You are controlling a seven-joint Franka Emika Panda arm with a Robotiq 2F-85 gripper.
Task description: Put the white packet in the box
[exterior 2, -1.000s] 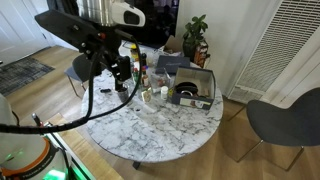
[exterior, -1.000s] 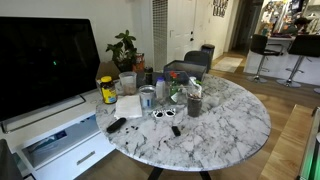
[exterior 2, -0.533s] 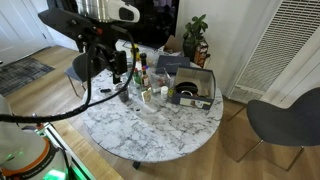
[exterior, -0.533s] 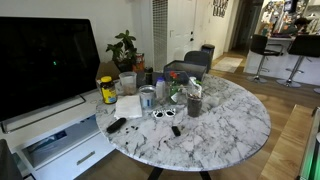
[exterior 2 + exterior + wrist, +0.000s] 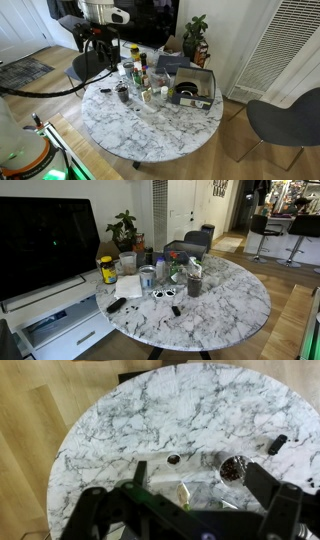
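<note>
The end effector (image 5: pixel 196 478) hangs high over the round white-and-grey marble surface (image 5: pixel 230 300) – so high that the wrist view takes in nearly the whole tabletop beneath it. Its two dark fingers (image 5: pixel 268 488) are spread wide at the bottom of that view. Released, then, with nothing between them.

The flat white square packet (image 5: pixel 128 286) lies far below the end effector, flat on the surface and well apart from the fingers. Just beside it stand a yellow-lidded jar (image 5: pixel 107 270) and a silver metal can (image 5: pixel 148 277). A slim black bar-shaped object (image 5: pixel 116 305) lies near its edge, toward the rim of the surface. In the wrist view the packet itself is too small to pick out with any certainty.

The low dark grey rectangular box (image 5: pixel 209 85) sits on the same surface, beyond the cluster of jars and cups as seen from the black-and-white robot arm (image 5: pixel 95 14). It is nearer to the end effector than the packet is. A dark round item lies inside it. Packet and box are well apart – the can and the other containers stand between them – and the packet is outside the box.
</note>
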